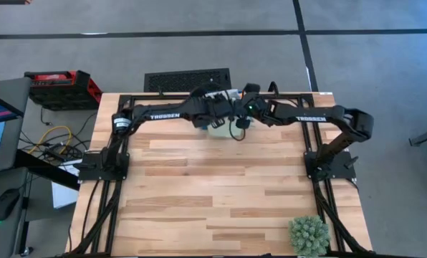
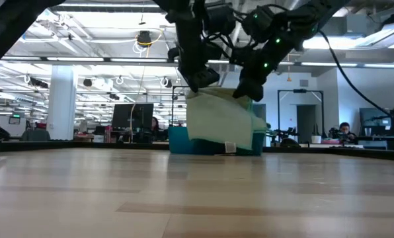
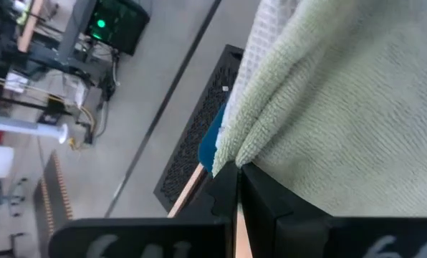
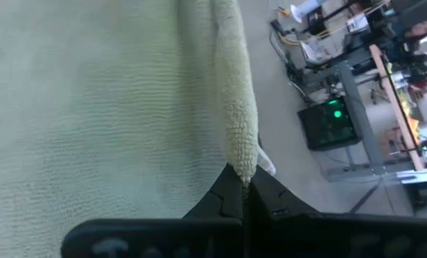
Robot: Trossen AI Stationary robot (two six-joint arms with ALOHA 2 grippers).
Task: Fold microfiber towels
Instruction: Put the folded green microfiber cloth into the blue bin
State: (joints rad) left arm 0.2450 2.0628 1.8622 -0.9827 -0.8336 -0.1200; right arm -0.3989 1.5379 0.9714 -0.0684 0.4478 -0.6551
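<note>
Low view: green towel (image 2: 220,122) hangs | wrists: both grippers pinch edges

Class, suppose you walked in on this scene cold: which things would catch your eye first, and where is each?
The light green towel hangs in the air at the table's far edge, pinched at its top corners by the left gripper and the right gripper, both shut on it. Behind it sits a teal box. A spiky green plant ball rests alone at the near right corner.
</note>
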